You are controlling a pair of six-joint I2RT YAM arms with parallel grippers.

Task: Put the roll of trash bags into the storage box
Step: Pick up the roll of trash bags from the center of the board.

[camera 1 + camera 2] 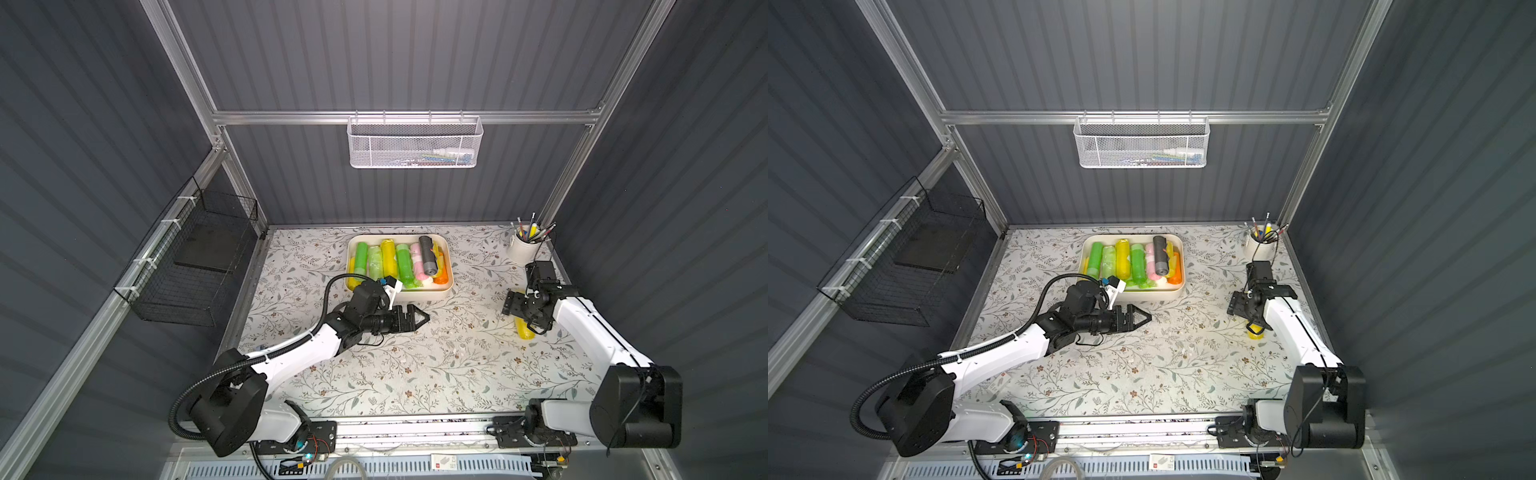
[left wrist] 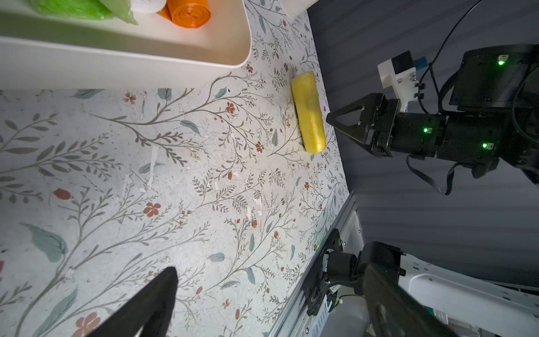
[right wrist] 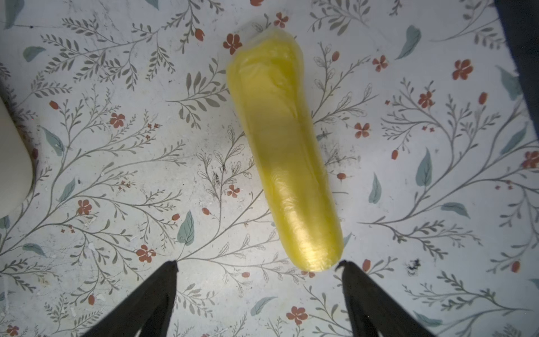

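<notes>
Floral table (image 1: 415, 374) is set up with the storage box (image 1: 432, 292) at its far middle, which is already packed with a row of coloured rolls (image 1: 404, 262), but all of the job is still to be done. One yellow roll of trash bags (image 3: 283, 157) is seen lying flat on the table, well apart from the box on the right side and not yet gripped; pick, carry and drop are left. The right gripper (image 3: 259, 264) is held over its near end, jaws apart, nothing clamped, and the left gripper (image 1: 424, 318) is parked spread and empty just in front of the box.
</notes>
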